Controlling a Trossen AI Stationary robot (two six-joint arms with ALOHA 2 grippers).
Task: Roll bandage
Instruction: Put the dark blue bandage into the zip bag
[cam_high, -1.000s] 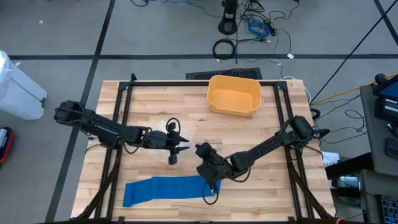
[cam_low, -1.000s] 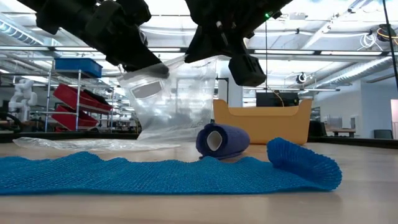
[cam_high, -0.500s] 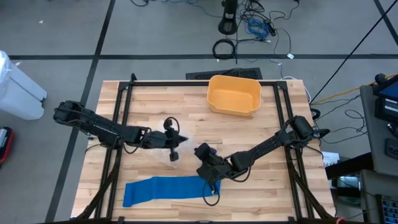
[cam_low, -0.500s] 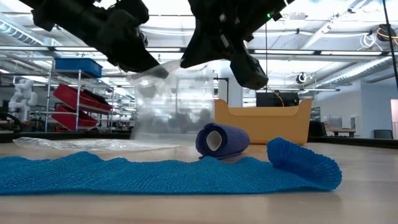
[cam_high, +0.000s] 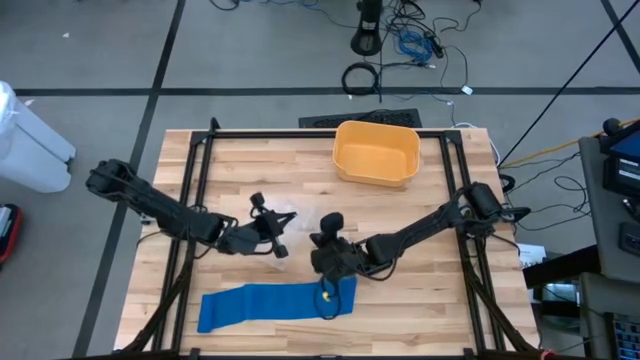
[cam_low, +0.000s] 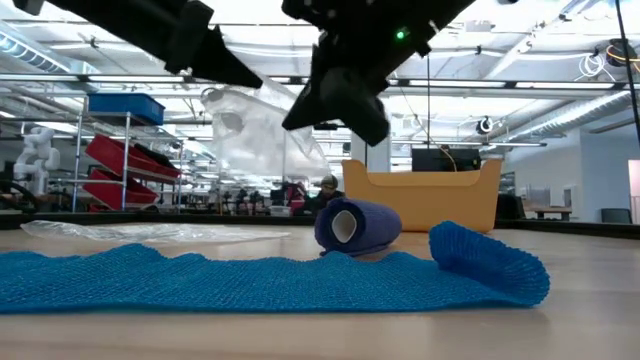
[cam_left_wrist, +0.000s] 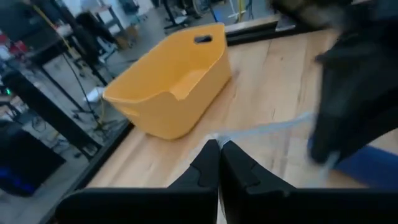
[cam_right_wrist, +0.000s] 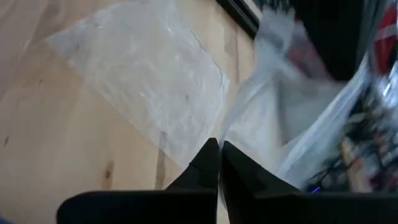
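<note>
Left gripper (cam_high: 278, 237): you have it raised over the table's middle, its fingers (cam_left_wrist: 208, 163) pressed together on an edge of the clear plastic bag (cam_low: 262, 130).
Right gripper (cam_high: 322, 247): it sits just right of your left one, fingers (cam_right_wrist: 211, 163) pinched closed on the same bag — the film hangs stretched between the two.
Blue bandage (cam_high: 270, 303): you'll find it unrolled flat on the wood, below both grippers and toward the near edge, its right end curled over (cam_low: 488, 261) beneath the right gripper.
Dark blue bandage roll (cam_low: 357, 226): it lies on its side just behind the flat strip, open core showing, under the right gripper.
Second plastic sheet (cam_right_wrist: 146, 93): flat on the wood beyond the right gripper.
Yellow bin (cam_high: 376, 153): well beyond both grippers, at the far edge — empty inside.
Table (cam_high: 420, 300): light wood planks.
</note>
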